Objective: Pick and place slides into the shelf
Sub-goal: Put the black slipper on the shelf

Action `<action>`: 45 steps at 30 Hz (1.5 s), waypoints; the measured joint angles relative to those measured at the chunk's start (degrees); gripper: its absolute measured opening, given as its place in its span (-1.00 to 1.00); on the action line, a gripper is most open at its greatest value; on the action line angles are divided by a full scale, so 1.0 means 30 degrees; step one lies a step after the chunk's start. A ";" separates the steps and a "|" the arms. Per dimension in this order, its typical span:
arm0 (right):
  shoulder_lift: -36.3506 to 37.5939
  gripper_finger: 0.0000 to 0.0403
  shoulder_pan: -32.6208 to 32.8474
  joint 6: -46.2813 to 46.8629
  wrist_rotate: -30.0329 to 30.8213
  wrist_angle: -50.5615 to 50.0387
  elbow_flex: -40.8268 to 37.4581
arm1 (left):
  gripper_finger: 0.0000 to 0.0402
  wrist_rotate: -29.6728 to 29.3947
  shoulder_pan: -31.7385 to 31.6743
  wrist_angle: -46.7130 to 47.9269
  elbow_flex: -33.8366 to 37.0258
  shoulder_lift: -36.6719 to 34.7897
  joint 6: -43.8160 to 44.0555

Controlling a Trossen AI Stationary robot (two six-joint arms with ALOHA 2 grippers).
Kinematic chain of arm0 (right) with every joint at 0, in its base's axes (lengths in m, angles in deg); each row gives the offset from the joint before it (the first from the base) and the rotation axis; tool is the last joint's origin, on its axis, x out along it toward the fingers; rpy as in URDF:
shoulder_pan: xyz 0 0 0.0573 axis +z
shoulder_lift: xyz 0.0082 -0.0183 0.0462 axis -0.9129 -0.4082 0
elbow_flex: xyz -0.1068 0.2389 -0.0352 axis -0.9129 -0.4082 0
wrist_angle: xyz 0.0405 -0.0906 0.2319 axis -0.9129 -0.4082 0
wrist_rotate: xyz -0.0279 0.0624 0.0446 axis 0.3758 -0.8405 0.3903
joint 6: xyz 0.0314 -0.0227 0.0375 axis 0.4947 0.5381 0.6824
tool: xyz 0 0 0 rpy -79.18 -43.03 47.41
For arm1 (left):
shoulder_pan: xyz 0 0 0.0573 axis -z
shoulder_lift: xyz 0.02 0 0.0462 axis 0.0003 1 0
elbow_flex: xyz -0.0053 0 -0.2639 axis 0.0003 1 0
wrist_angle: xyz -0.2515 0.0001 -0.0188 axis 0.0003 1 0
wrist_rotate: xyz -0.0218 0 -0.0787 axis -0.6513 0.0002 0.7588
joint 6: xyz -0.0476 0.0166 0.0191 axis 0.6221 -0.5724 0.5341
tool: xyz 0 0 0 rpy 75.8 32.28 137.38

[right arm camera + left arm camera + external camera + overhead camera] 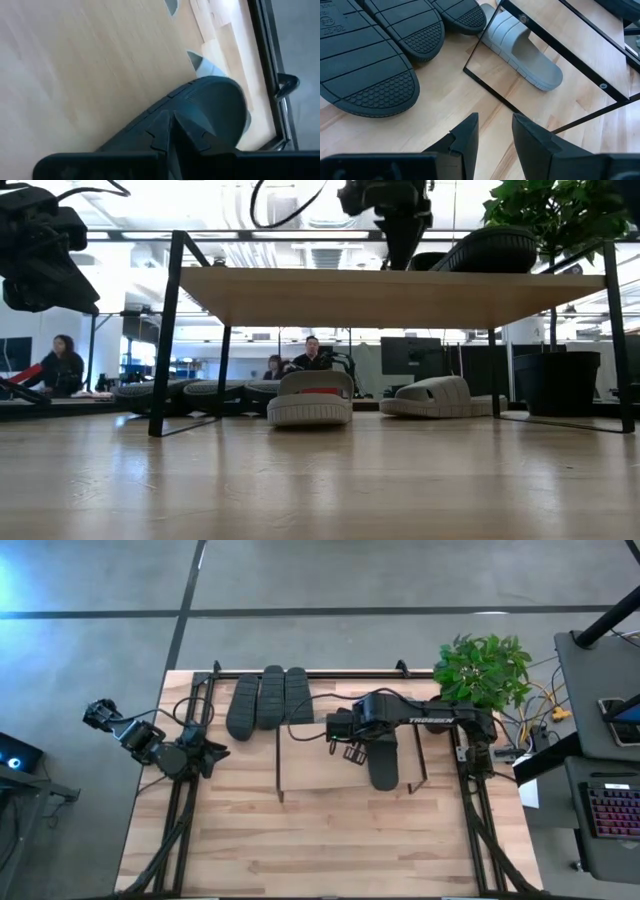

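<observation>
On top of the low two-level shelf with pale wooden top board and thin black metal frame [320, 765]: one dark grey rubber slide [384, 762], sole down, long axis running 12 to 6 o'clock in the high view, at the board's 3 o'clock end.

Right pincer [352, 745]: over the board, just at 9 o'clock of that slide. The right wrist view shows its fingers pressed together over the slide's dark ribbed edge [200, 107]; judged clamped on the slide, which is either being set down or about to be freed.

Relation governing the next move: the slide lies at 3 o'clock of the right pincer, its length square to the arm's reach; board space toward 9 o'clock is bare.

Left pincer [207, 753]: waiting at the tabletop's [330, 850] 9 o'clock side, fingers [465, 137] a narrow gap apart, holding nothing.

Remaining stock: three dark grey slides in a row [268, 700], soles up, on the tabletop at 12 o'clock of the left pincer, just outside the shelf's 9 o'clock end; the left arm is much nearer them.

Views compared: the low view alone shows two light grey slides, the near one [310, 398] and the far one [432, 396], on the level beneath the board; the high view hides both. The left wrist view shows one of them [525, 52] through the frame.
</observation>
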 joint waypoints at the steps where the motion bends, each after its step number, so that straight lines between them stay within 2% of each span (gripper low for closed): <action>1: 0.0133 -0.94 0.0011 -0.0043 0.0000 0.0101 0.0000 | -0.48 0.0007 0.0000 0.0003 0.0000 0.0000 0.0000; 5: 0.0582 -0.94 -0.0012 -0.0228 -0.0026 0.0148 0.0209 | -0.48 0.0007 0.0006 -0.0007 -0.0001 0.0000 0.0000; 9: 0.0630 -0.94 -0.0198 -0.1790 -0.0388 0.1015 0.0483 | -0.48 0.0007 0.0000 -0.0007 -0.0007 0.0000 0.0000; 14: 0.0147 -0.94 -0.0403 -0.4730 -0.3931 0.2904 0.0444 | -0.48 0.0015 0.0000 -0.0015 -0.0007 0.0000 0.0000; 23: -0.1117 -0.94 -0.0496 -0.7213 -0.4073 0.2486 0.0364 | -0.48 0.0015 0.0000 -0.0022 -0.0015 -0.0015 0.0000; 29: -0.1126 -0.94 -0.0804 -0.7080 -0.4011 0.0021 0.0310 | -0.48 0.0015 0.0000 -0.0021 -0.0015 -0.0015 0.0000; 40: -0.0354 -0.94 -0.1036 -0.5160 -0.4007 0.0101 -0.0933 | -0.48 0.0007 0.0000 -0.0020 -0.0015 -0.0007 0.0022; 45: -0.0142 -0.94 -0.1066 -0.4659 -0.4911 -0.0007 -0.2396 | -0.48 0.0007 0.0006 -0.0015 -0.0015 -0.0007 0.0029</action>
